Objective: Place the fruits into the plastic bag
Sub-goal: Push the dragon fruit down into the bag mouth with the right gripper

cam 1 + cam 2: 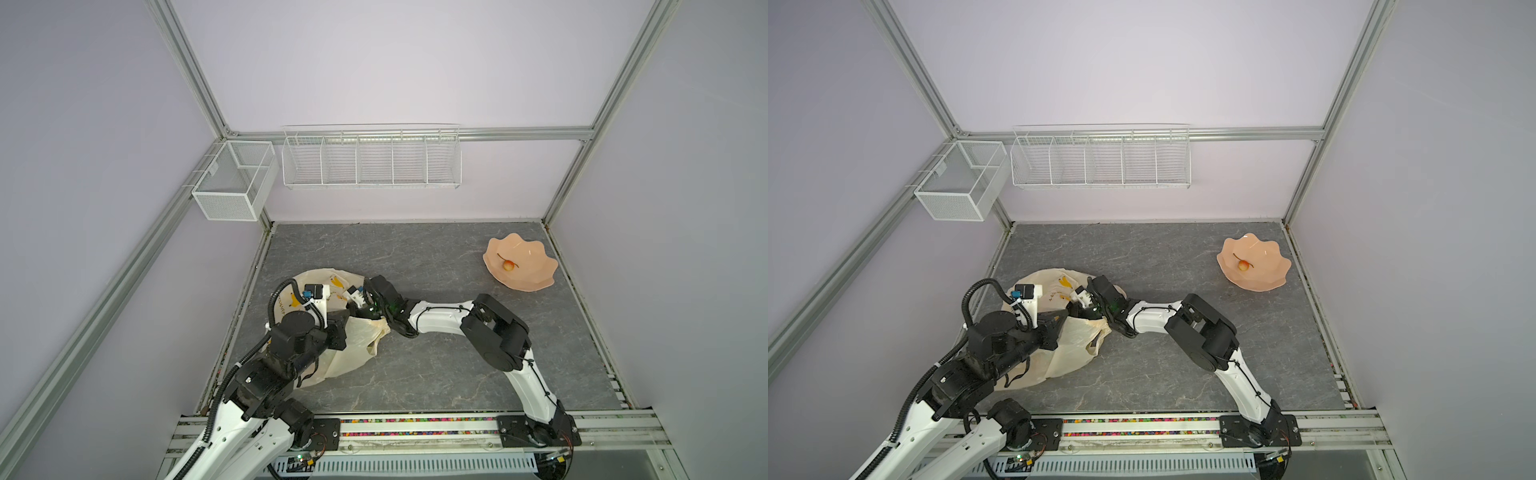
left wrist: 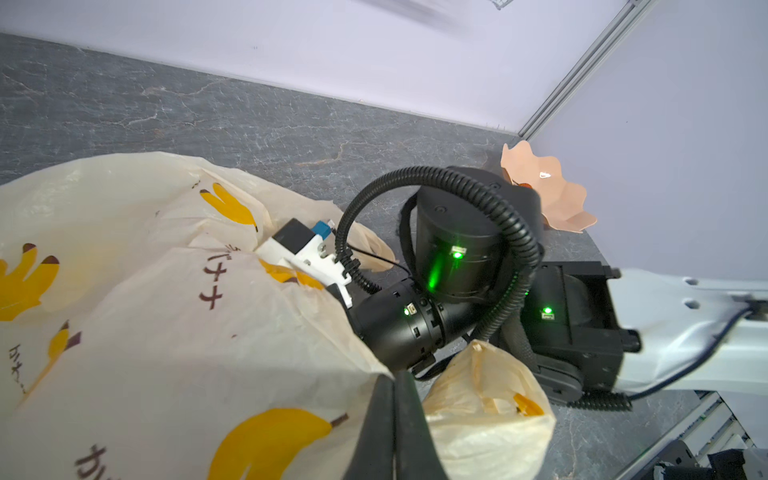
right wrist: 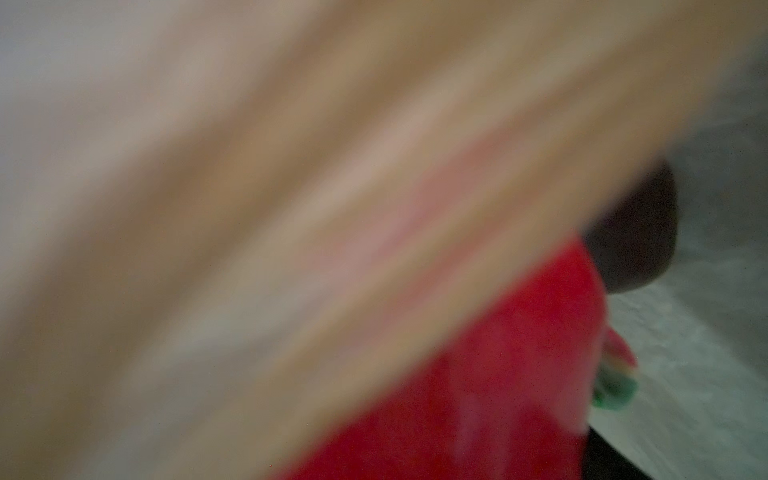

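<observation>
The plastic bag, cream with yellow bananas, lies crumpled at the left of the table. My left gripper is shut on its rim, lifting the edge. My right arm reaches across the table, and its gripper is buried in the bag's mouth, hidden in both top views. In the right wrist view, blurred bag film covers most of the picture. Below it the red dragon fruit fills the space between the wide jaws, and a dark brown ball lies beside it. A small round yellowish-red fruit sits in the peach bowl.
The peach bowl stands at the back right, near the wall. A white wire rack and a mesh box hang on the back walls. The right arm's elbow juts over the table's middle. A rail runs along the front.
</observation>
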You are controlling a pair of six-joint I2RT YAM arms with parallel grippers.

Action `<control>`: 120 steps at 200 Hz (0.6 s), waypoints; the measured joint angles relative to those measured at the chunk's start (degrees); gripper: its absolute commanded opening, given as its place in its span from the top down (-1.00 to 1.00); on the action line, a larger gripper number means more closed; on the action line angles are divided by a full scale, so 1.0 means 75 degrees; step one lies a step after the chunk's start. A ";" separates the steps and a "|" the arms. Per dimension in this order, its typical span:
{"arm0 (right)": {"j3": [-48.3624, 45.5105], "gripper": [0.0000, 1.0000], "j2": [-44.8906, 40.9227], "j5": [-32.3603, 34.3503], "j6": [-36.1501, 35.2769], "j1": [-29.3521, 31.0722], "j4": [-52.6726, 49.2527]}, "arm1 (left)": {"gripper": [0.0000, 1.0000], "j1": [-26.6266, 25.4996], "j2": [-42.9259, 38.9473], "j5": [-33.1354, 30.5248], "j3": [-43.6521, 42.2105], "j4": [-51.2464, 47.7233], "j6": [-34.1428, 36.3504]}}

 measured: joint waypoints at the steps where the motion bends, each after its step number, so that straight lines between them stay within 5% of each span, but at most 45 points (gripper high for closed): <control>1: 0.0006 -0.76 0.0000 0.0003 -0.0003 0.0003 -0.0012 | 1.00 0.0000 -0.0009 -0.0003 0.0000 0.0000 0.0000; 78: 0.0000 -0.76 -0.0344 -0.0041 -0.0248 0.0020 -0.1728 | 1.00 0.0000 -0.0507 -0.0297 -0.0017 -0.0277 -0.0356; 120: 0.1352 -0.76 -0.0289 0.0764 -0.1148 0.0143 -0.4695 | 1.00 0.0000 -0.0930 -0.0545 -0.0221 -0.0493 -0.0880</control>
